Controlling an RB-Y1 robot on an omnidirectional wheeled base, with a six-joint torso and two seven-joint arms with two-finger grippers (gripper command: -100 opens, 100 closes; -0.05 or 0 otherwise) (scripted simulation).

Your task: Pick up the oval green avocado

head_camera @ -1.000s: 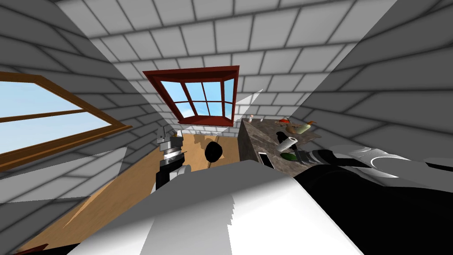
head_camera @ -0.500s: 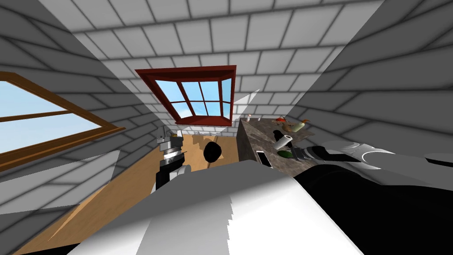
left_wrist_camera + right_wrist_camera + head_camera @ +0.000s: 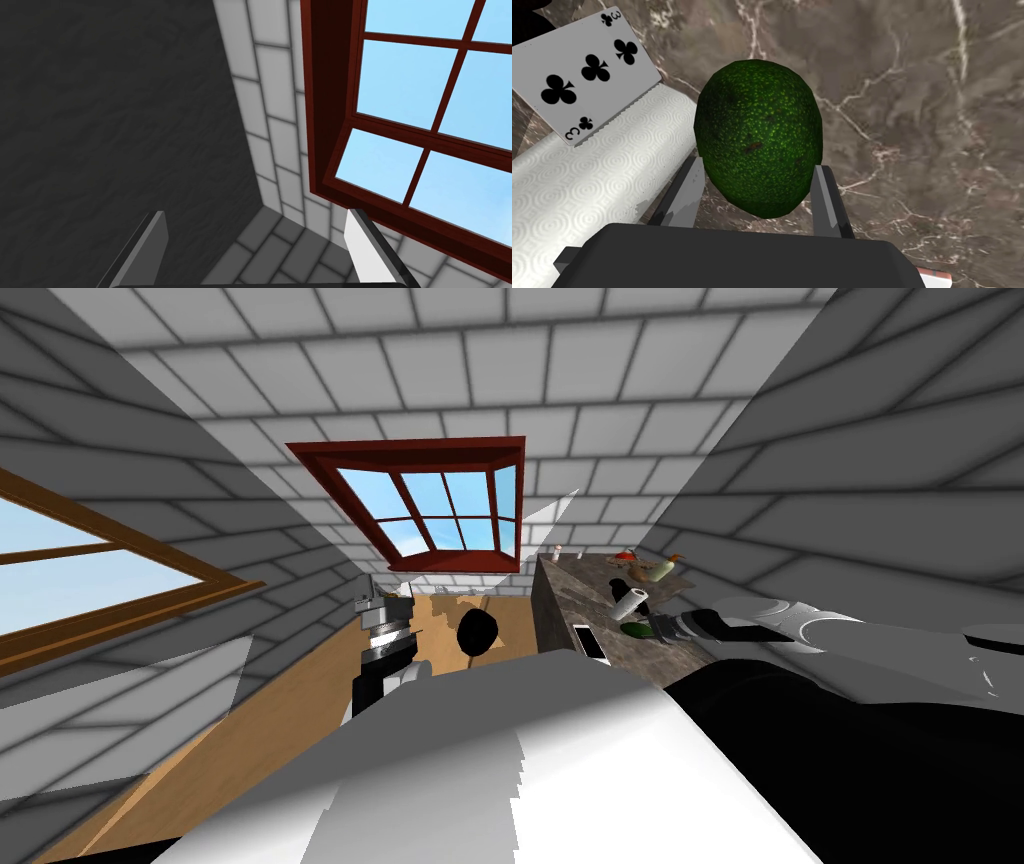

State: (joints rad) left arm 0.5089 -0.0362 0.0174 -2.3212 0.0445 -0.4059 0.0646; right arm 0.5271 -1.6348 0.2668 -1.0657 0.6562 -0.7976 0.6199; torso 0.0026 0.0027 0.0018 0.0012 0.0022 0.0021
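Note:
The oval green avocado (image 3: 759, 137) with a bumpy dark skin sits between the two fingers of my right gripper (image 3: 755, 187), which press its sides just above a brown marbled counter (image 3: 912, 100). From the head view the avocado (image 3: 634, 629) is a small green spot at the tip of my right gripper (image 3: 650, 628), near the counter's (image 3: 565, 593) front part. My left gripper (image 3: 255, 217) is open and holds nothing; it hangs off to the left of the counter (image 3: 385, 588).
A white paper towel roll (image 3: 587, 185) lies right beside the avocado, touching one finger's side, with a three of clubs card (image 3: 587, 75) past it. Further back on the counter stand several small items (image 3: 645, 566). A red-framed window (image 3: 440, 503) is ahead.
The room in the head picture has drifted a little left. My right gripper has closed in on the avocado. The left arm has kept still.

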